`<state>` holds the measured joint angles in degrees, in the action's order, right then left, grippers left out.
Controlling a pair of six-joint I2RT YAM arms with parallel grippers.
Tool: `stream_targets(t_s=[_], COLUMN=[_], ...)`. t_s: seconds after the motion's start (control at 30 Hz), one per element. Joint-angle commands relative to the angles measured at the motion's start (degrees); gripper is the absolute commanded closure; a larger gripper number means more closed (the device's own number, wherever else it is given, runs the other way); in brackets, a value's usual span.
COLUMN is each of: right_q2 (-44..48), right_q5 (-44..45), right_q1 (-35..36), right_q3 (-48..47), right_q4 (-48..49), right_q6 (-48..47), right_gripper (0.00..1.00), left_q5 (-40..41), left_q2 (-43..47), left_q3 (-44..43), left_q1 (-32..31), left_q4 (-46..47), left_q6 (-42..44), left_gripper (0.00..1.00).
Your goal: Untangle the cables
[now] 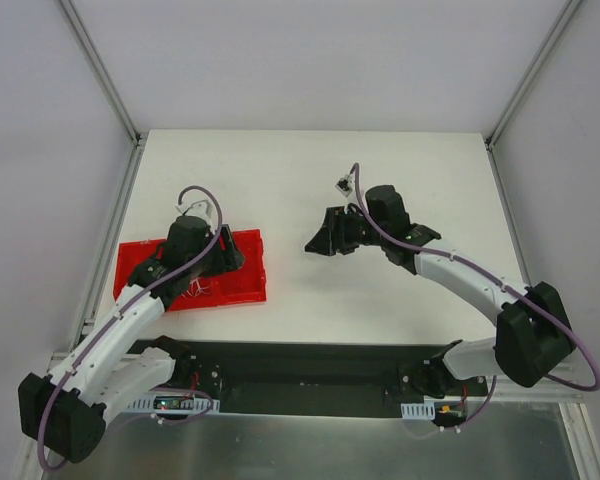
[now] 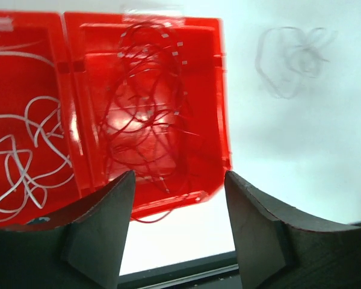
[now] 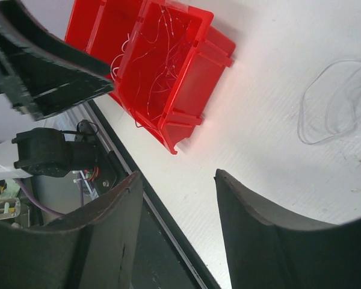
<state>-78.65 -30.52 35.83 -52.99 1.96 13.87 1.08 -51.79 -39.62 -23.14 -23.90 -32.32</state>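
A red tray (image 1: pixel 242 282) lies at the left of the table. In the left wrist view its right compartment (image 2: pixel 213 90) holds a tangle of dark red wires (image 2: pixel 147 114), and its left compartment holds whitish wires (image 2: pixel 24 150). A faint, thin greyish loop of wire (image 2: pixel 289 60) lies on the white table beside the tray; it also shows in the right wrist view (image 3: pixel 331 102). My left gripper (image 2: pixel 179 180) is open and empty, above the tray's near edge. My right gripper (image 3: pixel 177 177) is open and empty above the bare table, right of the tray (image 3: pixel 186 114).
The white table (image 1: pixel 310 180) is bounded by side walls and metal rails. A black strip (image 1: pixel 310 365) with the arm bases runs along the near edge. My left arm (image 3: pixel 42 72) shows at the upper left of the right wrist view.
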Motion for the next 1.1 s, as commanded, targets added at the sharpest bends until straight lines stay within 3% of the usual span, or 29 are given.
stream_targets(t_s=[0.0, 0.07, 0.13, 0.27, 0.43, 0.53, 0.63, 0.8, 1.07], right_q2=[3.15, 4.38, 6.48, 13.86, 23.44, 28.36, 31.97, 32.87, 27.6], right_q5=[3.0, 3.89, 4.68, 8.28, 12.15, 13.03, 13.38, 12.95, 11.01], right_q1=[-1.99, -4.01, -6.29, -9.55, -11.75, -12.28, -12.81, -12.98, -12.98], right_q3=[1.39, 2.89, 4.9, 10.17, 15.28, 17.39, 18.45, 20.03, 20.48], right_q4=[-1.69, -3.95, -5.73, -9.15, -12.94, -15.22, -17.33, -17.51, -11.81], right_q6=[-3.05, -3.58, -3.59, -4.64, -4.2, -4.37, -4.9, -5.25, -3.94], right_gripper=[0.46, 0.46, 0.46, 0.46, 0.46, 0.46, 0.45, 0.45, 0.45], left_q5=[-9.49, -17.57, -23.03, -22.01, -20.95, -13.32, -9.26, -11.98, -11.46], left_q2=[4.86, 2.33, -2.24, -16.02, -37.47, -46.01, -51.03, -57.1, -54.48], left_q3=[-3.18, -5.02, -7.4, -13.8, -25.67, -29.9, -31.48, -33.33, -29.13], left_q1=[0.72, 0.72, -0.06, -5.77, -9.82, -10.44, -10.35, -10.44, -10.61], left_q4=[5.25, 8.94, 11.85, 15.72, 15.9, 15.9, 15.99, 18.36, 21.79], left_q6=[6.55, 7.53, 6.66, 7.79, 5.26, 2.01, -2.13, -4.07, -4.77], left_gripper=[0.37, 0.15, 0.12, 0.19, 0.35, 0.4, 0.36, 0.46, 0.46])
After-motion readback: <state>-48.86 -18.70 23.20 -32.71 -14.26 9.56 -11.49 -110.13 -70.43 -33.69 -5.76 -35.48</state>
